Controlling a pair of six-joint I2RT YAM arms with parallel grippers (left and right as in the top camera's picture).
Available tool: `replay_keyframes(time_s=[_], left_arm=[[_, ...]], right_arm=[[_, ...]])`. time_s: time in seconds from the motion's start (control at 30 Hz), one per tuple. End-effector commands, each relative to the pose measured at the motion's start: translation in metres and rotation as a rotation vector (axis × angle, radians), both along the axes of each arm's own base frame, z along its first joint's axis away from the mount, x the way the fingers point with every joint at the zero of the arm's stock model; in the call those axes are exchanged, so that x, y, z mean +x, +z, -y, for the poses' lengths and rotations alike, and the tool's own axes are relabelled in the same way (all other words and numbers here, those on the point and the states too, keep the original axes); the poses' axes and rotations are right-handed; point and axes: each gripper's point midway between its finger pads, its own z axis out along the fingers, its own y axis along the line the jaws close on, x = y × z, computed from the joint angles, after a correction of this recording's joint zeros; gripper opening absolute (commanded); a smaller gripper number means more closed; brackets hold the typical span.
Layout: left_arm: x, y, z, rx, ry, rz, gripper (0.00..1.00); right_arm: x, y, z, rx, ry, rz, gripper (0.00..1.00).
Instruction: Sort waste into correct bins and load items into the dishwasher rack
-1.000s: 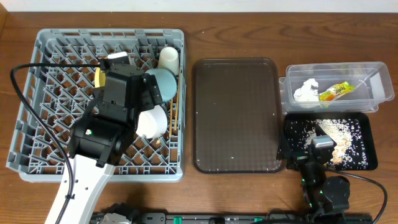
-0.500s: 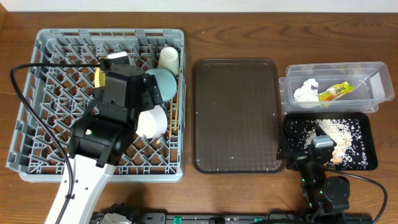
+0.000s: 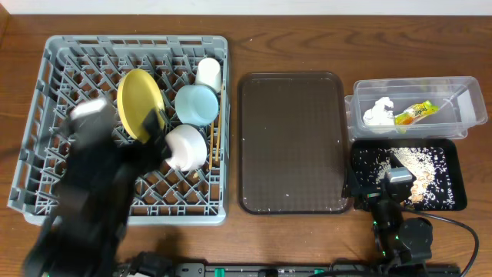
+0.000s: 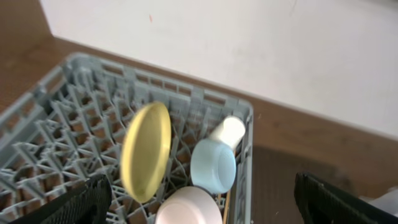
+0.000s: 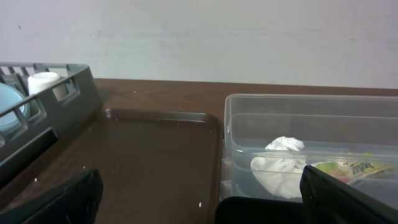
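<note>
Dark wood table [image 3: 307, 38], plain white wall [image 5: 249, 37].

Dishwasher rack [image 3: 46, 115]: grey, square, pegged, on the left of the desk. All items sit in its right half.

- Yellow plate [image 3: 140, 104]: stands on edge, tilted.
- Light blue bowl [image 3: 195, 105]: tipped on its side, just right of the plate.
- White cup [image 3: 208, 72]: lies tilted at the rear right corner.
- White bowl [image 3: 187, 148]: in front of the blue bowl, rounded outside showing.
- Wooden chopsticks [image 3: 215, 142]: lie along the right wall.

Clear tub [image 3: 407, 82]: at rear right, holding a crumpled white napkin [image 3: 378, 113] and a green-and-yellow wrapper [image 3: 413, 114] side by side.

Black tray [image 3: 450, 201]: directly in front of the tub, holding scattered rice scraps [image 3: 419, 165].
</note>
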Motion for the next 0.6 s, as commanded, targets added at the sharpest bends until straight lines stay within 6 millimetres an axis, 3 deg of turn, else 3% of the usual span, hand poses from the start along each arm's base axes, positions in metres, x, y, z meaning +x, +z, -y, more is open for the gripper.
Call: replay_keyframes(time_s=[0.0, 0.17, 0.33, 0.47, 0.57], left_arm=[[-0.041, 0.014, -0.021, -0.002, 0.035, 0.085, 0.95], [-0.111, -0.003, -0.045, -0.008, 0.069, 0.107, 0.95], [-0.159, -0.04, -0.057, -0.004, 0.071, 0.091, 0.95], [-0.171, -0.059, -0.06, -0.024, 0.077, 0.125, 0.95], [-0.169, -0.074, -0.061, -0.055, 0.098, 0.121, 0.95]], right_arm=[[0.0, 0.0, 0.004, -0.014, -0.014, 0.004, 0.99], [0.0, 0.0, 0.004, -0.014, -0.013, 0.004, 0.99], [0.0, 0.0, 0.004, -0.014, -0.014, 0.004, 0.99], [0.0, 0.0, 0.004, -0.014, -0.014, 0.004, 0.99], [0.0, 0.0, 0.004, -0.014, -0.013, 0.004, 0.99]])
